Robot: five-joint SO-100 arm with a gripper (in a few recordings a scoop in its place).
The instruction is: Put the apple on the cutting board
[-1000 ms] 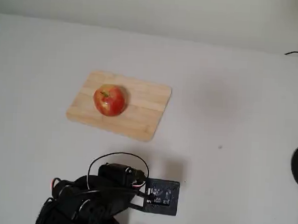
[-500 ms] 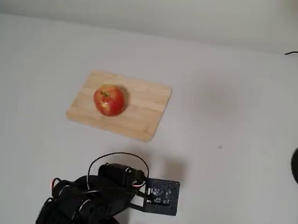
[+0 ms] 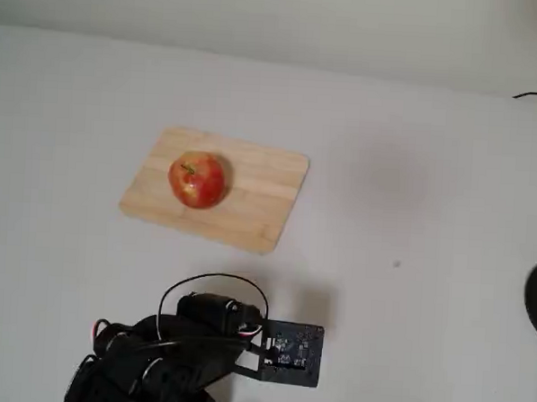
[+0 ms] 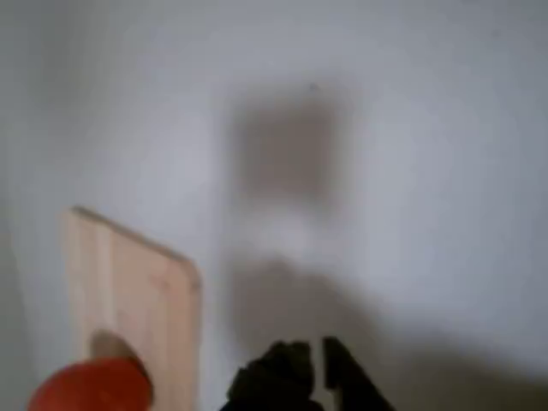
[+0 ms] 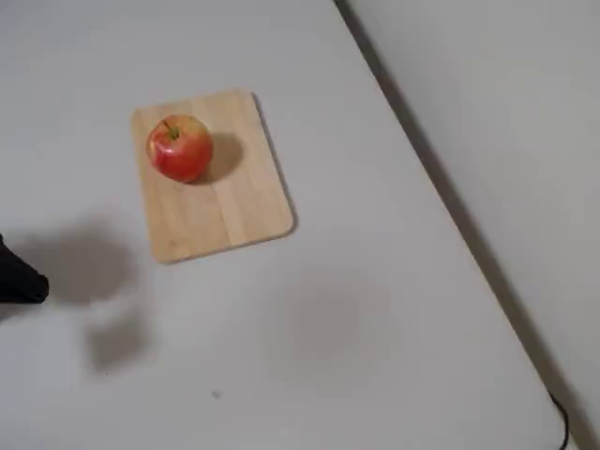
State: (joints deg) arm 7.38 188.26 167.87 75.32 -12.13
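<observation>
Pale wood with plank grain marks the cutting board, which lies flat on the white worktop. The apple — red with yellow-orange patches and a short greenish stem — is seen resting on the board in both fixed views, toward one end of it and within its edges. Nothing is touching the fruit.

The black arm is folded low at the bottom edge of a fixed view, well apart from the board. In the wrist view, the claw is seen at the bottom of the picture with its dark fingertips close together and only a thin slit between them; nothing is held. The picture is blurred, but the claw is judged to be clenched and empty. A corner of the board and part of the apple show to its left there.

The task is judged to be complete — the apple is already placed on the board, and no further step appears to be left.
</observation>
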